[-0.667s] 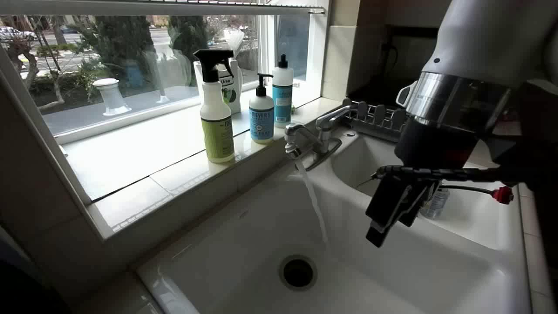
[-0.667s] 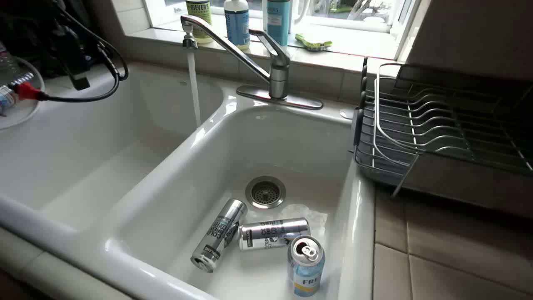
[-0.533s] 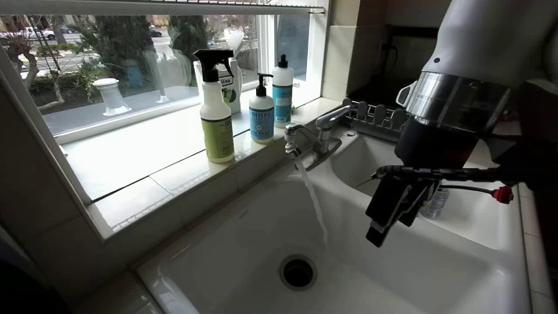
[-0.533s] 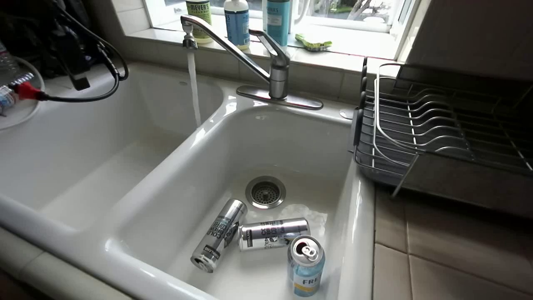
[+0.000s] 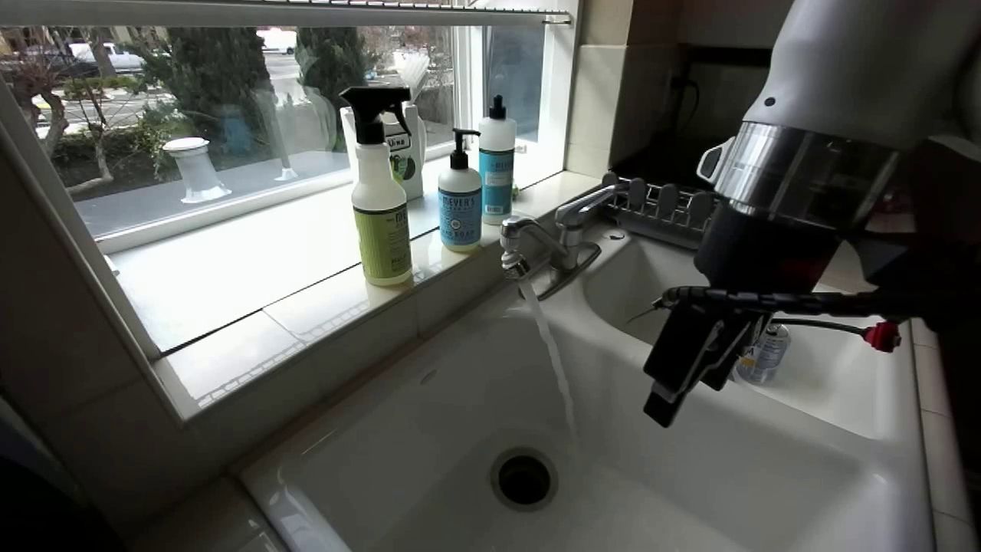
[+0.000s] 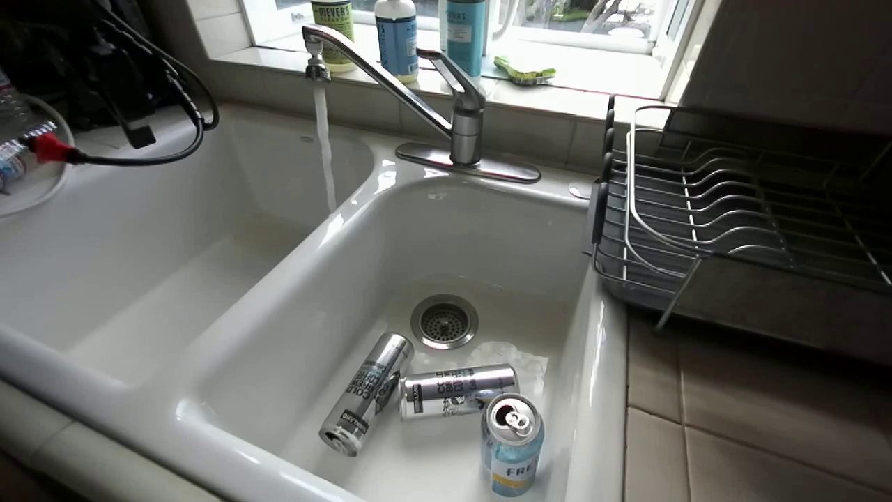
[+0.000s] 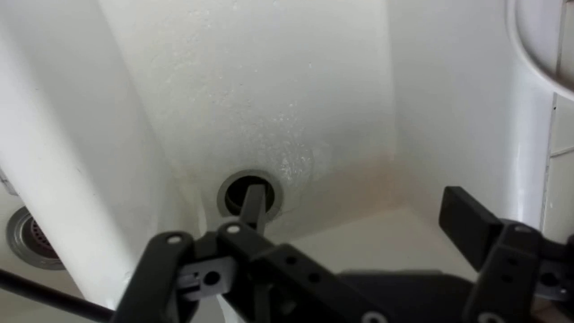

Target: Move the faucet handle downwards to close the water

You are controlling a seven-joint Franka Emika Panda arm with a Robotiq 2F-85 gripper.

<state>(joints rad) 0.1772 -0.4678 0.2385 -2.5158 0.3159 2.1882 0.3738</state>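
My claw (image 7: 358, 211), two fingers (image 7: 254, 204) parted, hanging over the basin (image 5: 414, 437), the water (image 6: 324, 143) falling into it from the chrome spout (image 6: 383, 74), the faucet handle (image 6: 456, 74) farther off, well apart from my claw, tilted upward near the windowsill (image 6: 592, 78), three bottles (image 5: 385, 245) standing upright on it.

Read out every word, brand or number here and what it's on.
"MEYER'S": white spray bottle with green label.
"MEYER'S" and "SOAP": white pump bottle with blue label.
"YER'S" (partial): white bottle with teal label.
"COLD": silver can lying leftmost in an exterior view.
"FRE" (partial): upright blue-and-silver can.
Too small or blurred for whole words: remaining print, other lying silver can, white container behind the spray bottle, clear plastic bottle.
No numbers readable.
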